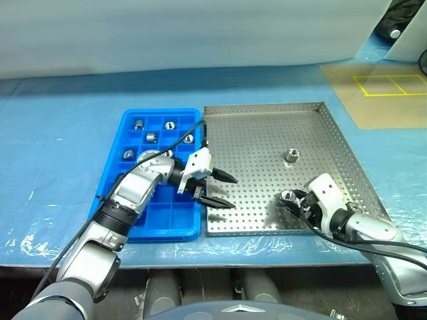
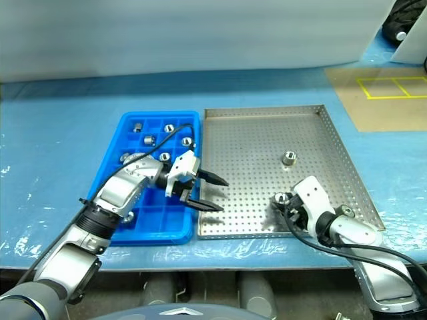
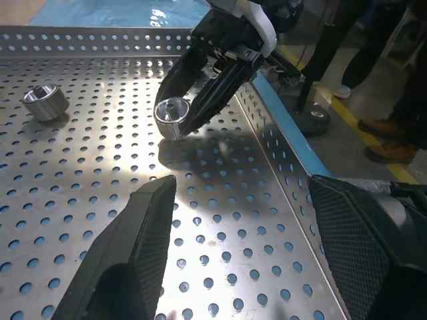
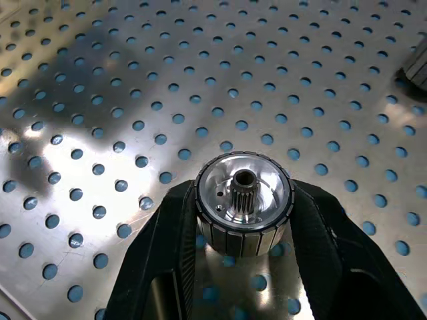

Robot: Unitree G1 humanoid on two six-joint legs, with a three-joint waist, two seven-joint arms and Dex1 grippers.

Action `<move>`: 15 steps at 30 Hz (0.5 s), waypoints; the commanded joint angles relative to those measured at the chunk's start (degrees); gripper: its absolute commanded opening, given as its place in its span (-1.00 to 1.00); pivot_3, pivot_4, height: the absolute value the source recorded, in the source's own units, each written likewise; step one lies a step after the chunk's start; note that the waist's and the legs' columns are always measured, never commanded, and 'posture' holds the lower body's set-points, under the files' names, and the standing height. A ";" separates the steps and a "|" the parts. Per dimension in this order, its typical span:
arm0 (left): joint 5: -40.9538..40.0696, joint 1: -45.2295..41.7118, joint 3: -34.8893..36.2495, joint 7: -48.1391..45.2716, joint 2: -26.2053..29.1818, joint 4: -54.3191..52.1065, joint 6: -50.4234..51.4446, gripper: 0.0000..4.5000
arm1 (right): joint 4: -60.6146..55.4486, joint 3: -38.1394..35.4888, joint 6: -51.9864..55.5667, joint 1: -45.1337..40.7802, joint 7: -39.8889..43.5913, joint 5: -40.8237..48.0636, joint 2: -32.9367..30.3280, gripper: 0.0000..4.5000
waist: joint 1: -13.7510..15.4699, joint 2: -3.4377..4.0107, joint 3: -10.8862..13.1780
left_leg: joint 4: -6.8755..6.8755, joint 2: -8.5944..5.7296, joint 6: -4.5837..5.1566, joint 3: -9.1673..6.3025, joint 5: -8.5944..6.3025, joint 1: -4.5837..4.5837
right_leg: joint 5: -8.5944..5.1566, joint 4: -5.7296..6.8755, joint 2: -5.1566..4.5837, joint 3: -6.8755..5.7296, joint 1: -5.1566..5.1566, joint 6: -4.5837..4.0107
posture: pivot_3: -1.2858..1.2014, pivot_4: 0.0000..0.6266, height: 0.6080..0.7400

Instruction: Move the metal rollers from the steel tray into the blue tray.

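Shiny ribbed metal roller point(image 4: 243, 202), dull-glossy perforated steel tray point(image 1: 267, 127), smooth glossy blue plastic tray point(image 1: 113, 175).

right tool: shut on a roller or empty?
Shut on one. In the right wrist view, the right tool has both black fingers pressed to the sides of a shiny grey metal roller above the perforated steel tray.

Factory workshop, blue-sheeted bench point(image 1: 60, 147), perforated steel tray point(image 1: 267, 133), yellow floor markings point(image 1: 390, 85)
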 commanded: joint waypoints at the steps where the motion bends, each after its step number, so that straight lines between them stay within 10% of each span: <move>1: -0.65 -0.25 0.72 0.29 0.36 -1.31 -0.58 0.48 | -3.66 -4.24 1.12 -5.57 -1.80 2.63 0.13 -0.28 | -0.17 0.01 -0.01 | 0.01 0.00 0.00 0.00 0.00 0.02 | 0.00 0.02 0.00 0.02 0.00 0.00 | -0.32 -0.52 1.00; 15: -2.02 1.84 5.39 4.28 3.10 -3.19 -0.64 0.48 | -1.85 -1.15 4.55 -20.75 -1.27 7.19 -0.77 -0.28 | 0.12 0.05 -0.02 | -0.06 0.00 -0.01 0.04 0.02 0.02 | 0.01 0.05 0.07 0.01 -0.05 0.00 | -0.24 -0.52 1.00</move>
